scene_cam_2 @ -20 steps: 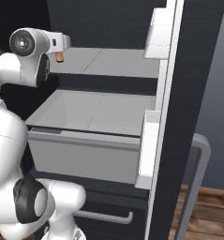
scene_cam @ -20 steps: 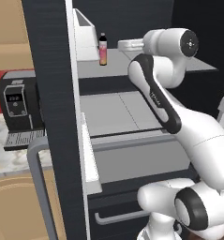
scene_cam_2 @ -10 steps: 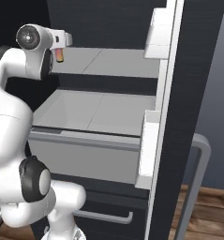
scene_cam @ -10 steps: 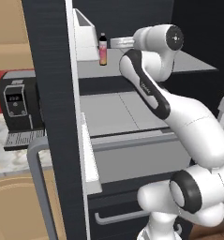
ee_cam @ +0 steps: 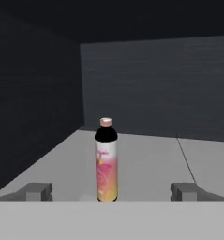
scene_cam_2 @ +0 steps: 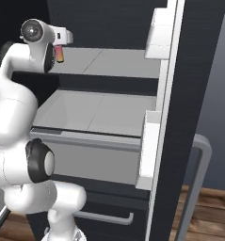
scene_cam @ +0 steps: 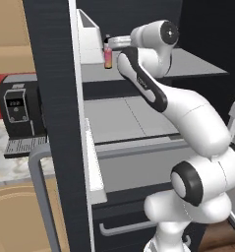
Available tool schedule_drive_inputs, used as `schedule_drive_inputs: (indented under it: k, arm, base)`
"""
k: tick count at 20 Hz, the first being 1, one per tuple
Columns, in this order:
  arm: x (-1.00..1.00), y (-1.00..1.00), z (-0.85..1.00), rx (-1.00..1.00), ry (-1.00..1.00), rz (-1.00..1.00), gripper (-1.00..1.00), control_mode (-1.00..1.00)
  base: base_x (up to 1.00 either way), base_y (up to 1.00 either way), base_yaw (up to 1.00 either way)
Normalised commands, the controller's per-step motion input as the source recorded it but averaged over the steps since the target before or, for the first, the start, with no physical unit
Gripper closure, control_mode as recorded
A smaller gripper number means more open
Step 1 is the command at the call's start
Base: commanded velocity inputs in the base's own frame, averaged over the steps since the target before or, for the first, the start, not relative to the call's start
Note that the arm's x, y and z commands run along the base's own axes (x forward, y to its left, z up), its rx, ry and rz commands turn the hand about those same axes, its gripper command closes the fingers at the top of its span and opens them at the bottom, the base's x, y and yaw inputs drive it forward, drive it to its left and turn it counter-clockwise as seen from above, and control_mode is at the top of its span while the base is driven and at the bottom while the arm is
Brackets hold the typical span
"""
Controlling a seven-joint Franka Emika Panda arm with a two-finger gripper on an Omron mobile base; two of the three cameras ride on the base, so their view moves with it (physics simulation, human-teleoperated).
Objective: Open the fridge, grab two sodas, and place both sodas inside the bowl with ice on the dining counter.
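The fridge (scene_cam: 55, 98) stands with both doors swung open. One soda, a slim bottle (ee_cam: 106, 161) with a light pink cap and a pink-orange body, stands upright on the upper grey shelf (ee_cam: 151, 164), near its left wall. My gripper (ee_cam: 112, 192) is open and level with the bottle's upper part, with one fingertip (ee_cam: 36, 191) on either side and the bottle a little ahead of them, untouched. From the left base the hand (scene_cam: 114, 42) reaches over the bottle (scene_cam: 108, 56). From the right base the bottle (scene_cam_2: 60, 53) shows under the wrist. The bowl with ice and the dining counter are out of view.
The left door's long grey handle (scene_cam: 40, 197) stands close by at the lower left. The right door (scene_cam_2: 180, 117) carries white bins (scene_cam_2: 149, 155). Below the shelves are a grey crisper drawer (scene_cam_2: 85, 160) and a lower drawer handle (scene_cam: 119, 229). A black coffee machine (scene_cam: 18, 106) sits left of the fridge.
The hand has swung left and deeper into the fridge, closing in on the bottle. The jaws have stayed wide open and the bottle has not moved.
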Motion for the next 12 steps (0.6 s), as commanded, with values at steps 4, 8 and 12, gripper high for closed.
schedule_drive_inputs:
  k: [4, 8, 12]
  arm:
    - [0.34, 0.21, -0.03, -0.02, 0.06, 0.00, -1.00, -1.00]
    - [0.34, 0.20, -0.02, -0.02, 0.07, 0.00, -1.00, -1.00]
    - [0.33, 0.14, 0.00, -0.02, 0.07, 0.00, -1.00, -1.00]
  base:
    - [0.00, 0.00, 0.00]
    - [0.00, 0.00, 0.00]
    - [0.00, 0.00, 0.00]
